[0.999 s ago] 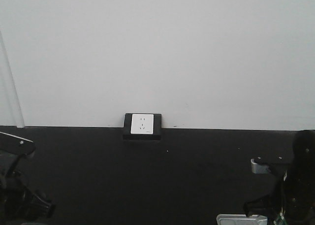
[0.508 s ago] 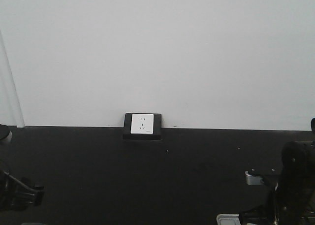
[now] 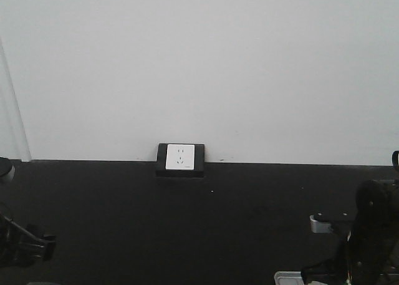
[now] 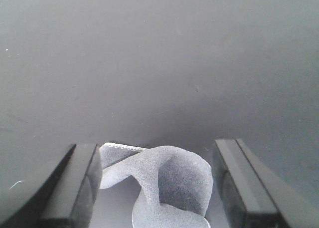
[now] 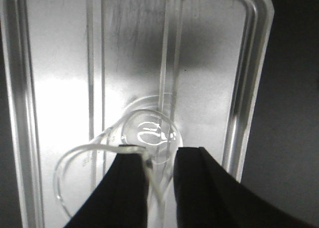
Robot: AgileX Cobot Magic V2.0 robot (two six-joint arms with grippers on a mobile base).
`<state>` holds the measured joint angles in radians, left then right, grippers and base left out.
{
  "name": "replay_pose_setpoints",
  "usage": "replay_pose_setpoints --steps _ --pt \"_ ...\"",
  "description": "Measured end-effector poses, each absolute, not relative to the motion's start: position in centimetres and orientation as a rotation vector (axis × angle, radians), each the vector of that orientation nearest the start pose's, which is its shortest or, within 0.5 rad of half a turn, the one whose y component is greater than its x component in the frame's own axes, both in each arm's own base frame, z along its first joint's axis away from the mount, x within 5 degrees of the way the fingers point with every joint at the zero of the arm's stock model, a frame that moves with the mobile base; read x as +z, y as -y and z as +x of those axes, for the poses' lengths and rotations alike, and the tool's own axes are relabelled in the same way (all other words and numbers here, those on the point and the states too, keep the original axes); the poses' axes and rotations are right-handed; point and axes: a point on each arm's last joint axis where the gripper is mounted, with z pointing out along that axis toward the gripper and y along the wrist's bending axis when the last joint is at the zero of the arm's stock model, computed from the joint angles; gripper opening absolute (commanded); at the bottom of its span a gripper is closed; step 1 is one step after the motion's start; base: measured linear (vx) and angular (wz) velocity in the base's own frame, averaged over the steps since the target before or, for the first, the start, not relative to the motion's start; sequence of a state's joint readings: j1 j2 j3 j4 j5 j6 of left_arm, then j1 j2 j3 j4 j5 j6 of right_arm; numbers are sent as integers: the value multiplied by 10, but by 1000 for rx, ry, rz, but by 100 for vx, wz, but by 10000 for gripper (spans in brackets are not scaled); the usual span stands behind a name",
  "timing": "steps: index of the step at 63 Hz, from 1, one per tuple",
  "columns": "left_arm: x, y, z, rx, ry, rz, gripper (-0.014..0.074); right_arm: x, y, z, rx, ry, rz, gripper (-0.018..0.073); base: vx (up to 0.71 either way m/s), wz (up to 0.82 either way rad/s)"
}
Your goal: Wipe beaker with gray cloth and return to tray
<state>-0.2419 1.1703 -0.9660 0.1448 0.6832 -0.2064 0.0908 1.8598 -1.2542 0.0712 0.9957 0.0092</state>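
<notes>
In the left wrist view the gray cloth [image 4: 174, 180] lies in a raised fold on the dark table. My left gripper [image 4: 155, 155] is open, with one finger on each side of the cloth. The left finger [image 4: 75, 188] touches the cloth's edge. In the right wrist view the clear glass beaker [image 5: 149, 132] is over the silvery tray [image 5: 60, 63]. My right gripper [image 5: 160, 157] is nearly closed across the beaker's wall at the rim, with one finger inside and one outside. A corner of the tray [image 3: 288, 277] shows beside the right arm [image 3: 374, 235] in the front view.
A black table top [image 3: 199, 222] runs to a white wall with a socket block [image 3: 181, 159] at the back centre. The left arm [image 3: 25, 247] is low at the left edge. Dark table borders the tray's right rim [image 5: 259, 88].
Since a second ago the left arm has barely moved at the left edge. The right arm has sunk and shifted slightly left. Almost nothing has moved in the last half second.
</notes>
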Motion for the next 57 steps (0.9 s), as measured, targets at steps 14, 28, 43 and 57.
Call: replay_pose_setpoints --steps 14,28,43,57 --pt "326 50 235 -55 -2359 131 582 187 -37 349 98 -3087 -69 312 0 0" --pt "326 50 235 -55 -2359 131 582 190 -37 346 98 -3103 -71 312 0 0" --pt "326 50 235 -55 -2359 131 582 227 -35 335 79 -3020 -89 311 0 0" --pt "325 49 235 -53 -2366 131 530 281 -32 311 87 -2867 -93 293 0 0"
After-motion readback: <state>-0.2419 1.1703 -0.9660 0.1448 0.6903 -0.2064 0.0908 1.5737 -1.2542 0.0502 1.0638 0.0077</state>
